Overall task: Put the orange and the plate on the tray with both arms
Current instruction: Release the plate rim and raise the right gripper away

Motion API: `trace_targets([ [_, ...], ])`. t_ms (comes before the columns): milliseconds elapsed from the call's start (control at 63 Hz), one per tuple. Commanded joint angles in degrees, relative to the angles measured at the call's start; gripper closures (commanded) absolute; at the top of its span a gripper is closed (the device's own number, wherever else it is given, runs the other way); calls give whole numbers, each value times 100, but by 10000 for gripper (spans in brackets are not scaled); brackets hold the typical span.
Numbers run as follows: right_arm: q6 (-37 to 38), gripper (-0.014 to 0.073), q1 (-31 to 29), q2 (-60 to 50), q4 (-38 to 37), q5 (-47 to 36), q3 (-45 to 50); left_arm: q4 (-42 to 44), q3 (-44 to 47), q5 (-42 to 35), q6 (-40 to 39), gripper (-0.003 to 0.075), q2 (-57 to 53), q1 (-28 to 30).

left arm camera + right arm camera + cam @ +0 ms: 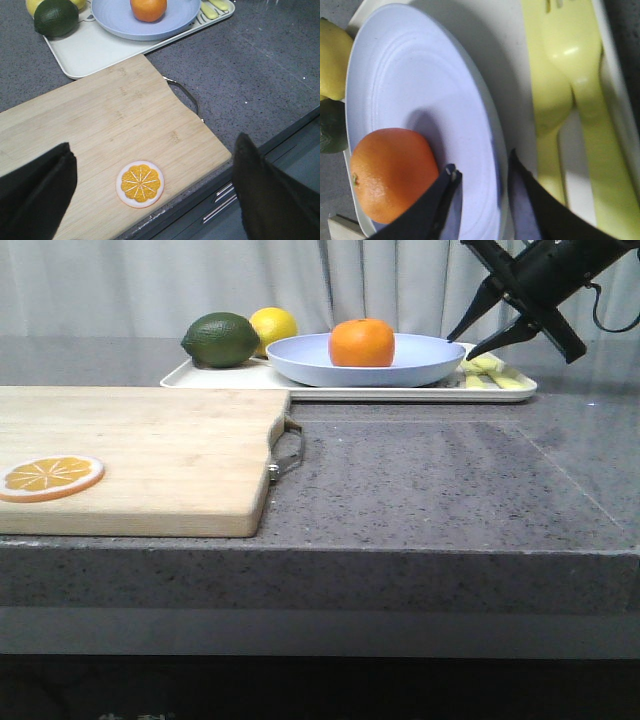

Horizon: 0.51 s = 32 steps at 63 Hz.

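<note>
Nearest the front camera lies a wooden cutting board (135, 455) with an orange slice (50, 476) on it. Beyond it, the orange (362, 343) sits in the plate (365, 368), and the plate rests on the tray (300, 383). At the plate's right rim is the right gripper (482, 172), jaws slightly apart straddling that rim, so it is much the nearer arm. Well back over the board hangs the left gripper (150, 195), spread wide and empty
</note>
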Motion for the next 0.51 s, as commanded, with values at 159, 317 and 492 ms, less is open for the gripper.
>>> trace_targets([
  [159, -16, 300, -26, -846, -350, 108, -385, -14, -142, -377, -46, 109, -9, 16],
  [317, -16, 302, -4, -1453, -1266, 457, -385, -4, -142, -377, -46, 109, -9, 16],
  [492, -72, 309, 172, -2189, -2449, 833, -385, 27, -142, -377, -46, 109, -9, 16],
])
